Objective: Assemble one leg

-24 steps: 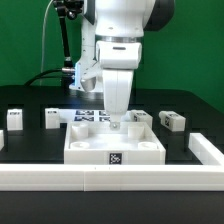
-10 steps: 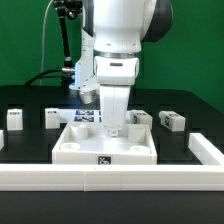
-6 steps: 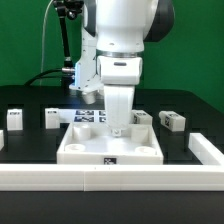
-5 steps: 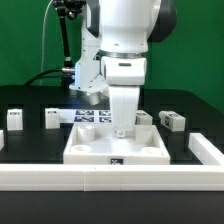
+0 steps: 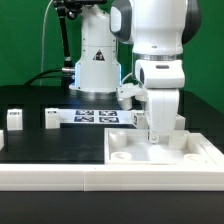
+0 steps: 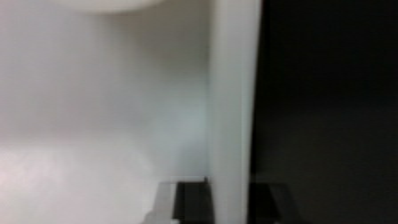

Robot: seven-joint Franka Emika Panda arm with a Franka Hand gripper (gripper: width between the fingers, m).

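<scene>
Two small white legs with tags stand on the black table at the exterior view's left, one (image 5: 14, 119) near the edge and one (image 5: 52, 118) beside it. The wide white panel with round sockets (image 5: 128, 151) lies at the front right. My gripper (image 5: 157, 133) comes straight down on the panel's back part and is shut on its upright wall. In the wrist view the white wall (image 6: 233, 100) runs between my two dark fingertips (image 6: 192, 204), with my gripper (image 6: 231, 205) centred on it. A round socket (image 6: 111, 4) shows at the picture's edge.
The marker board (image 5: 95, 117) lies behind the panel near the arm's base. A white rail (image 5: 60, 178) runs along the table's front edge. A small white part (image 5: 180, 124) shows just right of my gripper, partly hidden.
My arm has swung to the exterior view's right and the white panel has slid right with it. The two legs at the left have not moved.
</scene>
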